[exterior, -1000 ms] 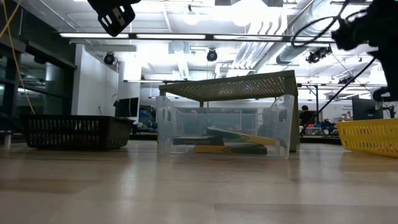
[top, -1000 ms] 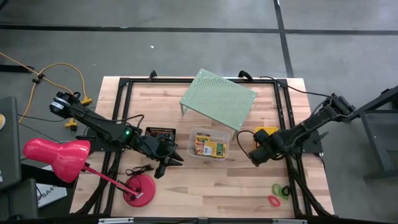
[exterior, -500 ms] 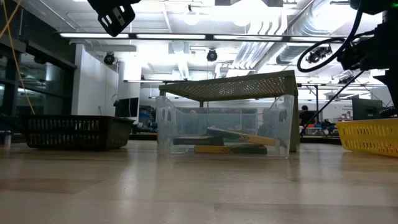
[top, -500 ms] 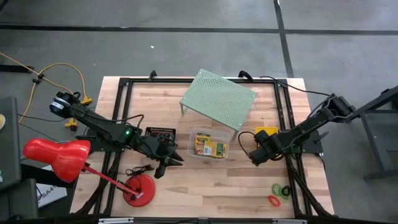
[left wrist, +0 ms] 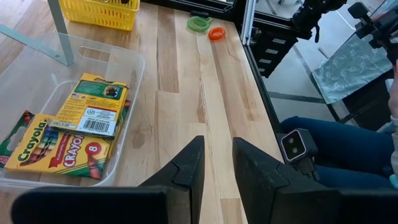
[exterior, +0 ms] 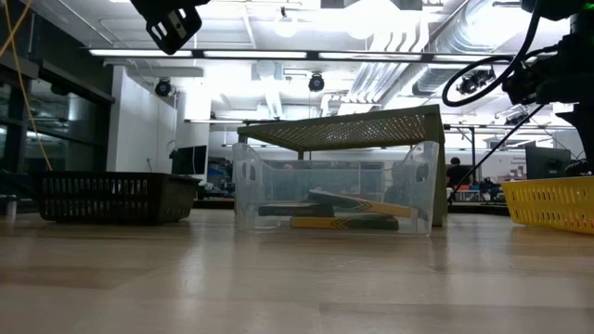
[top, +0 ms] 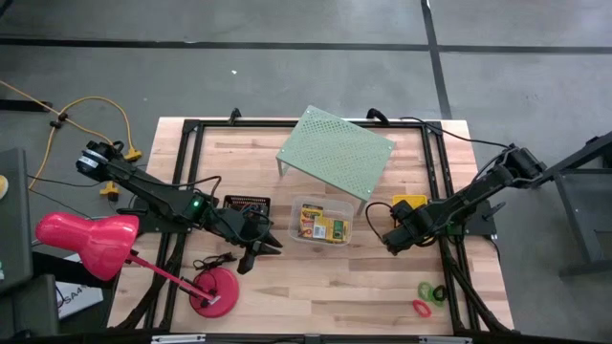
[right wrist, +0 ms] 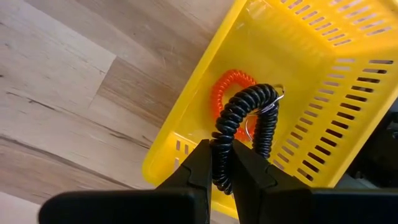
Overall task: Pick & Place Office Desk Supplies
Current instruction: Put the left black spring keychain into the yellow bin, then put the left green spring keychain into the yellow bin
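My right gripper (right wrist: 222, 167) points down over the yellow basket (right wrist: 323, 68) at the table's right and is shut on a black coiled ring (right wrist: 249, 115). An orange coiled ring (right wrist: 231, 87) lies on the basket's floor. The clear tub (top: 323, 222) at mid table holds green-and-yellow crayon boxes (left wrist: 93, 109). More rings, green (left wrist: 199, 23) and red (left wrist: 216, 33), lie on the wood near the front right corner. My left gripper (left wrist: 217, 168) hangs above the table between the black mesh tray (top: 247, 204) and the tub. Its fingers stand a narrow gap apart with nothing between them. My right gripper pinches one side of the black ring's coil (right wrist: 221, 146) between its two fingers, coming from above and pointing down. The rest of the loop reaches out past the fingertips, inside the basket's walls and over the orange ring. Whether it touches the basket's floor I cannot tell.
A pale green perforated shelf (top: 335, 153) stands at the back, just behind the tub. A pink-red desk lamp (top: 86, 244) with its round foot (top: 215, 290) stands at the front left. A seated person's legs (left wrist: 336, 149) show beyond the table's edge.
My right gripper has come down toward the yellow basket with the black ring, then stopped; it stays shut on the ring. My left arm has kept still.
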Action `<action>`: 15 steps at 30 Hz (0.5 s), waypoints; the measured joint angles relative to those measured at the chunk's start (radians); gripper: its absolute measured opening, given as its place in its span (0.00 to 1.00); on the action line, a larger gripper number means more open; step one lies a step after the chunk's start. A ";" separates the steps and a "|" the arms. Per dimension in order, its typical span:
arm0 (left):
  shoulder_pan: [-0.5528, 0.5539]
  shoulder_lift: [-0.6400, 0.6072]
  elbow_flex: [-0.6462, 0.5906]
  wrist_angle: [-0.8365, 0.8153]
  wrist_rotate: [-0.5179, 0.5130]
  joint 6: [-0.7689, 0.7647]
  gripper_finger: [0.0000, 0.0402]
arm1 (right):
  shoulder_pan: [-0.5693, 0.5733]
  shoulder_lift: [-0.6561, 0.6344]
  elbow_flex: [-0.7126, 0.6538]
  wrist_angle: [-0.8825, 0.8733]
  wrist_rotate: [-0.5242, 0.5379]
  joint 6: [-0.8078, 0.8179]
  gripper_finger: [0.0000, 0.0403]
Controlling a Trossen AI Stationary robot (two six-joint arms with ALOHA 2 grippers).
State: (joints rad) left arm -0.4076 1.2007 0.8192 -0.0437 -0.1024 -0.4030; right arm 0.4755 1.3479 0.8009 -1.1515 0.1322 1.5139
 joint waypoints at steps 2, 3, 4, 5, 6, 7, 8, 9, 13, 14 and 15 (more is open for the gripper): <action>0.000 0.000 0.000 0.000 0.000 0.000 0.19 | 0.000 0.000 0.000 0.000 -0.001 0.000 0.07; 0.000 0.000 0.000 0.000 0.000 0.000 0.19 | 0.000 0.000 0.000 0.000 -0.004 0.000 0.07; 0.000 0.000 0.000 0.000 0.000 0.000 0.19 | 0.000 0.000 0.000 0.000 -0.005 0.000 0.08; 0.000 0.000 0.000 0.000 0.000 0.000 0.19 | 0.000 0.000 0.000 0.000 -0.006 0.000 0.09; 0.000 0.000 0.000 0.000 0.000 0.000 0.19 | 0.000 0.000 0.000 0.000 -0.006 0.000 0.10; 0.000 0.000 0.000 0.000 0.000 0.000 0.19 | 0.000 0.000 0.000 0.000 -0.006 0.000 0.12; 0.000 0.000 0.000 0.000 0.000 0.000 0.19 | 0.000 0.000 0.000 0.000 -0.006 0.000 0.14; 0.000 0.000 0.000 0.000 0.000 0.000 0.19 | 0.000 0.000 0.000 0.000 -0.006 0.000 0.17; 0.000 0.000 0.000 0.000 0.000 0.000 0.19 | 0.000 0.000 0.000 0.000 -0.006 0.002 0.27; 0.000 0.000 0.000 0.000 0.000 0.000 0.19 | 0.000 0.000 0.000 0.000 -0.004 0.002 0.29; 0.000 0.000 0.000 0.000 0.000 0.000 0.19 | 0.000 0.000 0.000 0.000 -0.001 0.002 0.30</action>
State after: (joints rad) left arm -0.4077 1.2004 0.8192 -0.0437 -0.1025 -0.4031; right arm 0.4755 1.3479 0.8009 -1.1511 0.1311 1.5162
